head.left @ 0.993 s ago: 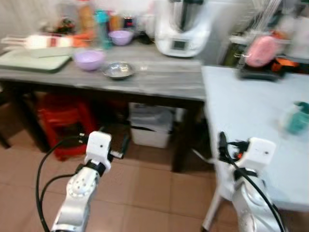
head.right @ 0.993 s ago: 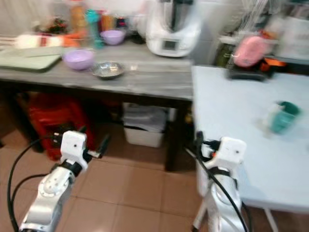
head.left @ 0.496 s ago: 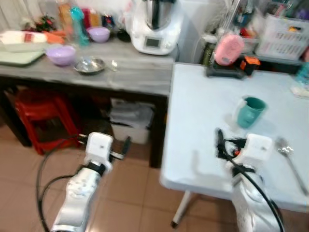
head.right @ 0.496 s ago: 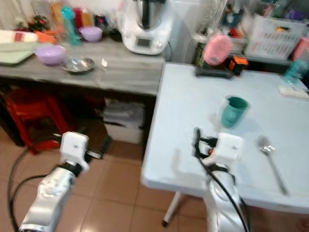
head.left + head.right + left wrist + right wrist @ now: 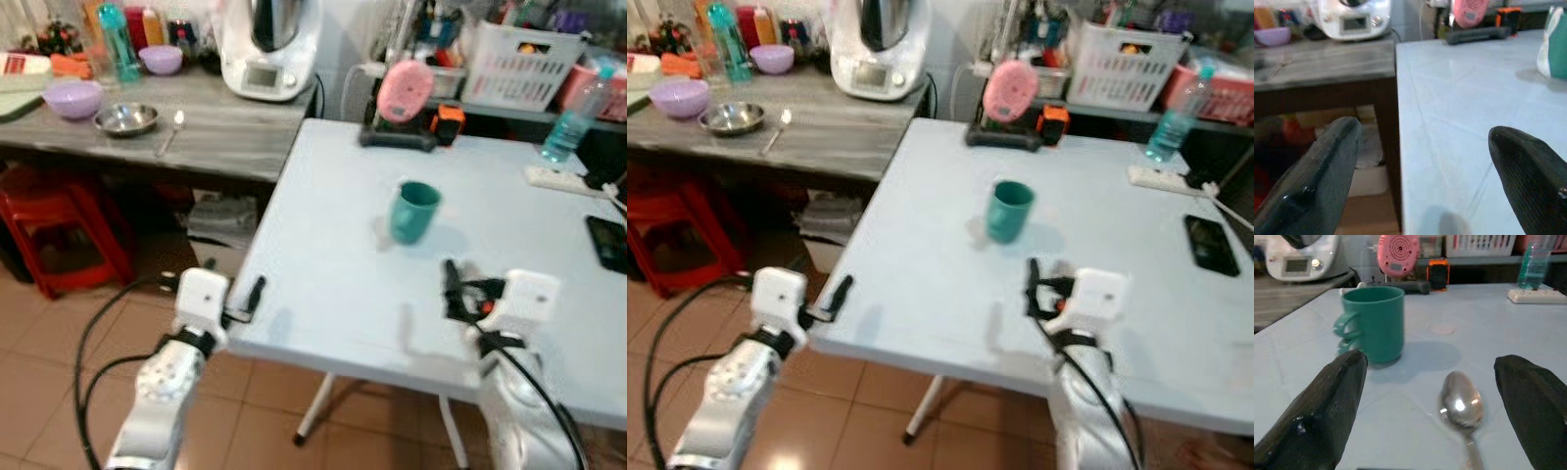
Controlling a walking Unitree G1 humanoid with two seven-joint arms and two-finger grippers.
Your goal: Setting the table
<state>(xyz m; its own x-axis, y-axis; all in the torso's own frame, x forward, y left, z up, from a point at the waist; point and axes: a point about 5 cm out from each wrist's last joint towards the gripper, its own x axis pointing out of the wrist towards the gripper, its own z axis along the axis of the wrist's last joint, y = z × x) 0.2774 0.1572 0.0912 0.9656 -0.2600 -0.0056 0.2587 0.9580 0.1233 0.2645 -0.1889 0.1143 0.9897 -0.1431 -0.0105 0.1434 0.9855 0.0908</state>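
Swinging right, your view now centres the pale blue table. Your right gripper hangs spread wide, empty, over a shiny metal spoon beside the teal plastic mug. Your left gripper gapes empty at the table's edge. You're placed to grab that spoon.

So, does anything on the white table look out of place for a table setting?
Mostly it looks tidy: the green mug stands upright and a spoon lies near it. A black phone and a white power strip lie on the far side, which do not belong to a setting.
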